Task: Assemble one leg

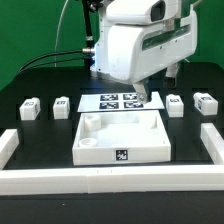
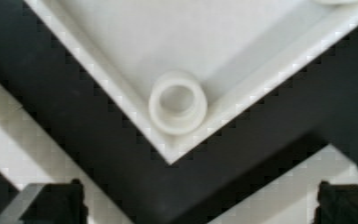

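Note:
Several legs, small white blocks with marker tags, stand on the black table: two at the exterior view's left and two at its right. The large white tray piece lies in the middle. The arm's white body hangs over the tray's far side and the fingers show below it. In the wrist view my gripper is open and empty, its dark fingertips wide apart above a corner of the tray piece with a round socket. No leg shows in the wrist view.
The marker board lies behind the tray piece. Long white border bars lie at the exterior view's left, right and along the front. Cables hang behind the arm. White strips cross the wrist view's lower corners.

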Motion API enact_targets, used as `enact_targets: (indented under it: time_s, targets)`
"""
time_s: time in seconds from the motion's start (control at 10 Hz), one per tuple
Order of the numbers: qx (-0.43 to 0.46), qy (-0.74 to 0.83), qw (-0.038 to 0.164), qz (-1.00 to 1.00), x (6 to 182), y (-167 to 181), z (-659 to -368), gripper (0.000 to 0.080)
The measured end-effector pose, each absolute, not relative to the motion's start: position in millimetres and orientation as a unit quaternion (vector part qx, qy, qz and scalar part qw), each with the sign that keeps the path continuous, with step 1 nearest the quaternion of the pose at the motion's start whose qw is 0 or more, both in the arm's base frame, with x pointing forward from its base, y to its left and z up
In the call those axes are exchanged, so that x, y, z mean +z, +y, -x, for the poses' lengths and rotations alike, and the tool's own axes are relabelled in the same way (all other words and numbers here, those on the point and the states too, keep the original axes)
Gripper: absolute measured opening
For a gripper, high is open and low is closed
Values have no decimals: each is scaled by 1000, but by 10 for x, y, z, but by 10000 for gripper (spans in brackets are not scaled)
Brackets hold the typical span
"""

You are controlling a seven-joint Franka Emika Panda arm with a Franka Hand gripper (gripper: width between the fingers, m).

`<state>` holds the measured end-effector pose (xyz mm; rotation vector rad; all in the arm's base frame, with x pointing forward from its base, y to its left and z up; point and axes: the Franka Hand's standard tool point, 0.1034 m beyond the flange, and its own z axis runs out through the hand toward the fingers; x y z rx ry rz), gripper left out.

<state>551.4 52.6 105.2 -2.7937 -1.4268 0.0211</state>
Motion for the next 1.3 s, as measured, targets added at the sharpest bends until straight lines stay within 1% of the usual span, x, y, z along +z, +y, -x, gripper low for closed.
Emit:
enact_targets:
  time_s: [0.2, 0.3, 0.9, 1.0, 1.3]
  targets:
    - [5, -524, 1, 852, 1000, 451, -5311, 650]
    - [10, -553, 4, 833, 981, 451, -5272, 650]
    - [13, -566, 3, 825, 970, 448, -5259, 650]
    - [14, -582, 4, 813, 956, 419, -5221, 650]
    - [31, -662, 14, 749, 861, 313, -4908, 650]
